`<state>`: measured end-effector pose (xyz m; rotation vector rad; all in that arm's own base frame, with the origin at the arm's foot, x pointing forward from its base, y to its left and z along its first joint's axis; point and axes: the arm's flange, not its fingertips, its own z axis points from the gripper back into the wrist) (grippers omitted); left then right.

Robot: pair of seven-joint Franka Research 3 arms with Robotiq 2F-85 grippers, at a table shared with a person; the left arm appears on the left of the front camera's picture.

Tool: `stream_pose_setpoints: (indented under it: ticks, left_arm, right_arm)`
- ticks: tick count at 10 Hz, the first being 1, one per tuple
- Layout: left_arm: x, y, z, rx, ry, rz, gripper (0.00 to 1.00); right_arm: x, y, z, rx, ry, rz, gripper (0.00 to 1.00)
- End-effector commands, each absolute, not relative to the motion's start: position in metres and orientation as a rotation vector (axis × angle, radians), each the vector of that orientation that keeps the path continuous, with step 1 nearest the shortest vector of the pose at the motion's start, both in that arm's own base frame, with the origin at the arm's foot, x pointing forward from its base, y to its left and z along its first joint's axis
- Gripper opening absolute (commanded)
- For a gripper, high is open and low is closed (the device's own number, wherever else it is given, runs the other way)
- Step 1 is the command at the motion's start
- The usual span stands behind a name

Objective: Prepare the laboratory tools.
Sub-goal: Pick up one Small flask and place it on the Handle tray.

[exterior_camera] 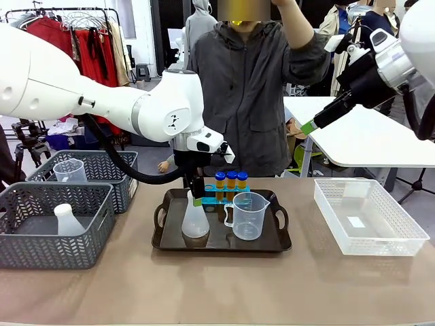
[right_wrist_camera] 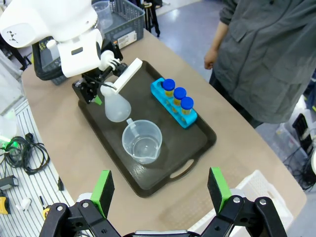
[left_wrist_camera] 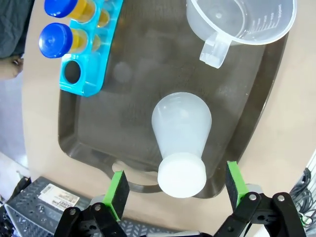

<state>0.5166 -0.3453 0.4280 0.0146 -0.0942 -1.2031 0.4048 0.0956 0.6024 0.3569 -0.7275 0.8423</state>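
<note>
On the dark tray (exterior_camera: 282, 241) stand a white conical flask (exterior_camera: 195, 221), a clear handled beaker (exterior_camera: 248, 216) and a small blue rack (exterior_camera: 230, 197) holding three blue-capped tubes (exterior_camera: 231, 180) of orange liquid. My left gripper (exterior_camera: 197, 197) hangs over the flask. In the left wrist view this left gripper (left_wrist_camera: 175, 186) is open, its green pads (left_wrist_camera: 117, 187) standing clear on either side of the flask's cap (left_wrist_camera: 181, 175). The rack (left_wrist_camera: 84, 69) and beaker (left_wrist_camera: 242, 22) lie beyond. My right gripper (exterior_camera: 309, 125) is raised at the back right, open and empty (right_wrist_camera: 160, 190), looking down on the tray (right_wrist_camera: 202, 133).
Two grey mesh baskets (exterior_camera: 41, 244) sit at the left, one holding another flask (exterior_camera: 66, 221), the farther one another beaker (exterior_camera: 70, 170). A clear plastic basket (exterior_camera: 367, 214) stands at the right. A person (exterior_camera: 255, 88) stands behind the table's far edge.
</note>
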Motion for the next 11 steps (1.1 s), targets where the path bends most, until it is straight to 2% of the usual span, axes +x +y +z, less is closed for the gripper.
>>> stream_pose_setpoints:
  ticks: [1,6,11]
  left_arm:
    - [0.512,-0.335,0.437,0.003,-0.125,-1.206,1.00]
    - [0.505,-0.337,0.463,0.045,-0.173,-1.230,1.00]
    - [0.515,-0.341,0.451,0.026,-0.136,-1.199,1.00]
  right_arm:
    - [0.406,0.095,0.603,0.388,-0.739,0.840,1.00]
    - [0.406,0.095,0.603,0.388,-0.739,0.840,1.00]
    - [0.406,0.095,0.603,0.388,-0.739,0.840,1.00]
